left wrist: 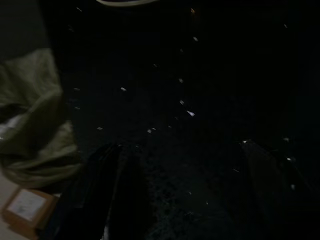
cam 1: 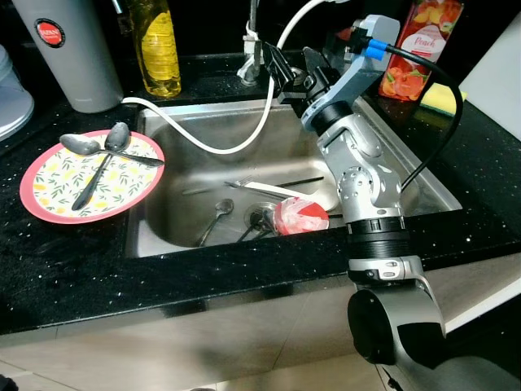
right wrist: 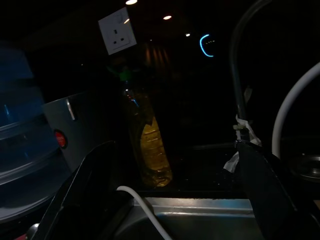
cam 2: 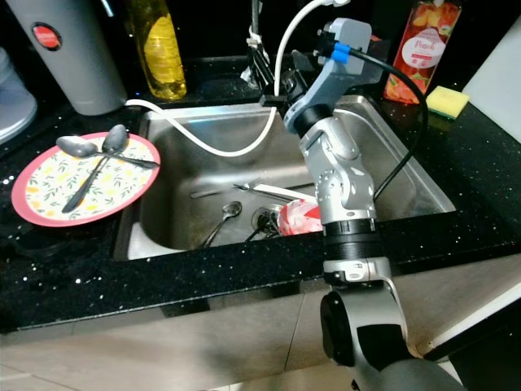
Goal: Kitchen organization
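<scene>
My right gripper (cam 1: 293,73) is raised over the back of the steel sink (cam 1: 175,122), close to the faucet (cam 1: 251,49). It is open with nothing between its fingers (right wrist: 90,185). Down in the basin lie a spoon (cam 1: 216,218), a fork beside a white utensil (cam 1: 264,187) and a crumpled red-and-white wrapper (cam 1: 299,216) near the drain. A red-rimmed floral plate (cam 1: 49,204) on the left counter holds two crossed spoons (cam 1: 98,145). My left gripper (left wrist: 185,150) hangs in the dark over black speckled stone, fingers apart.
A white hose (cam 1: 236,147) loops from the faucet across the basin to the left counter. Behind stand a yellow oil bottle (cam 1: 159,45), a grey canister (cam 1: 69,49), a peach juice bottle (cam 1: 419,45) and a yellow sponge (cam 1: 444,96). The black counter edge runs in front.
</scene>
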Controlling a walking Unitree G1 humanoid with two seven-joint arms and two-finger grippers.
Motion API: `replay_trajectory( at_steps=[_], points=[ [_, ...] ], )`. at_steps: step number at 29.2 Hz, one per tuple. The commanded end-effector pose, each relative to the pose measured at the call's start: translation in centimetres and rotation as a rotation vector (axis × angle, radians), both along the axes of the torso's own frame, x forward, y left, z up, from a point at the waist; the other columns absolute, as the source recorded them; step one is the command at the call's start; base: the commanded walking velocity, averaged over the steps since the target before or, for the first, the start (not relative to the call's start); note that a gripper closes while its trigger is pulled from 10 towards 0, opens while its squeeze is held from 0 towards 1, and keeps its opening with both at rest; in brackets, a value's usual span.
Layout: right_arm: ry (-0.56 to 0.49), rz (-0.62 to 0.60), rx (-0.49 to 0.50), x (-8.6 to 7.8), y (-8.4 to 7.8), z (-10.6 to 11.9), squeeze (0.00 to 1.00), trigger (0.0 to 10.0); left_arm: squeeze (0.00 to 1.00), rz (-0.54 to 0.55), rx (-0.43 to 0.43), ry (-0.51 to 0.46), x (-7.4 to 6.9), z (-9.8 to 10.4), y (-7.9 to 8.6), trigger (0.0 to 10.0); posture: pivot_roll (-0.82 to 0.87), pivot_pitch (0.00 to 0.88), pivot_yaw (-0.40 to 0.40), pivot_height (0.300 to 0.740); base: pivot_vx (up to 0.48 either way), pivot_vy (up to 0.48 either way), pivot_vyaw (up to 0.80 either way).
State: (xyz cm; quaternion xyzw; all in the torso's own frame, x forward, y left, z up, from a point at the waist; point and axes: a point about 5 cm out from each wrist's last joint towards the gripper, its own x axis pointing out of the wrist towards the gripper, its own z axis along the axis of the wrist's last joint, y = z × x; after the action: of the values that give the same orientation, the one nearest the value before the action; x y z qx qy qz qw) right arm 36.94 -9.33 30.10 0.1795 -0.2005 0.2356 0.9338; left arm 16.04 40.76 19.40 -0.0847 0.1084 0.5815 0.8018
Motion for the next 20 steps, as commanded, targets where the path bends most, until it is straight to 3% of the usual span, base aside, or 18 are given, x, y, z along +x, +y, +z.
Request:
replay_trajectory(
  at_steps=[1,2,3,4,6,9,10,11,13,14,16,18,20],
  points=[
    [-0.016,0.010,0.001,-0.1,0.3,0.4,0.00,10.0,1.00,-0.036,0.005,-0.001,0.1,0.5,0.3,10.0,0.26,0.006,-0.009,0.740,0.000,0.000,0.00],
    [-0.018,0.009,0.000,-0.1,0.2,0.4,0.00,10.0,1.00,-0.056,0.002,0.006,0.2,0.5,0.3,10.0,0.26,0.006,-0.009,0.740,0.000,0.000,0.00],
    [-0.019,0.003,0.000,-0.1,0.1,0.4,0.00,10.0,0.36,-0.092,0.003,0.036,0.4,0.5,0.3,10.0,0.25,0.004,-0.001,0.740,0.000,0.000,0.00],
    [-0.020,-0.003,0.000,-0.2,-0.1,0.4,0.00,10.0,0.00,-0.113,0.066,0.114,0.4,0.6,0.5,10.0,0.24,0.004,0.006,0.740,0.000,0.000,0.00],
    [-0.021,-0.009,0.001,-0.2,-0.3,0.4,0.00,10.0,0.00,-0.135,0.162,0.219,0.3,0.8,0.8,10.0,0.24,0.004,0.013,0.740,0.000,0.000,0.00],
    [-0.021,-0.014,0.002,-0.2,-0.4,0.3,0.00,10.0,0.00,-0.164,0.115,0.215,0.5,0.1,0.7,10.0,0.23,0.002,0.019,0.740,0.000,0.000,0.00],
    [-0.020,-0.017,0.002,-0.2,-0.4,0.2,0.00,10.0,0.00,-0.209,0.023,0.165,0.9,-0.6,0.2,10.0,0.23,0.002,0.019,0.740,0.000,0.000,0.00],
    [-0.020,-0.017,0.002,-0.2,-0.4,0.2,0.00,10.0,0.00,-0.209,0.023,0.165,0.9,-0.6,0.2,10.0,0.23,0.002,0.019,0.740,0.000,0.000,0.00],
    [-0.020,-0.022,0.004,-0.2,-0.5,0.2,0.00,10.0,0.00,-0.379,-0.091,0.121,2.4,-2.0,-2.1,10.0,0.23,0.002,0.019,0.740,0.000,0.000,0.00],
    [-0.020,-0.022,0.004,-0.2,-0.5,0.2,0.00,10.0,0.00,-0.379,-0.091,0.121,2.4,-2.0,-2.1,10.0,0.23,0.002,0.019,0.740,0.000,0.000,0.00],
    [-0.020,-0.025,0.005,-0.2,-0.6,0.2,0.00,10.0,0.00,-0.498,-0.146,0.117,3.7,-3.0,-4.3,10.0,0.24,0.001,0.022,0.740,0.000,0.000,0.00],
    [-0.020,-0.025,0.006,-0.2,-0.6,0.2,0.00,10.0,0.00,-0.530,-0.163,0.113,4.3,-3.4,-5.2,10.0,0.24,0.000,0.017,0.740,0.000,0.000,0.00],
    [-0.021,-0.021,0.008,-0.1,-0.4,0.3,0.00,10.0,0.00,-0.584,-0.183,0.098,5.9,-4.0,-7.0,10.0,0.24,0.000,0.015,0.740,0.000,0.000,0.00]
  ],
)
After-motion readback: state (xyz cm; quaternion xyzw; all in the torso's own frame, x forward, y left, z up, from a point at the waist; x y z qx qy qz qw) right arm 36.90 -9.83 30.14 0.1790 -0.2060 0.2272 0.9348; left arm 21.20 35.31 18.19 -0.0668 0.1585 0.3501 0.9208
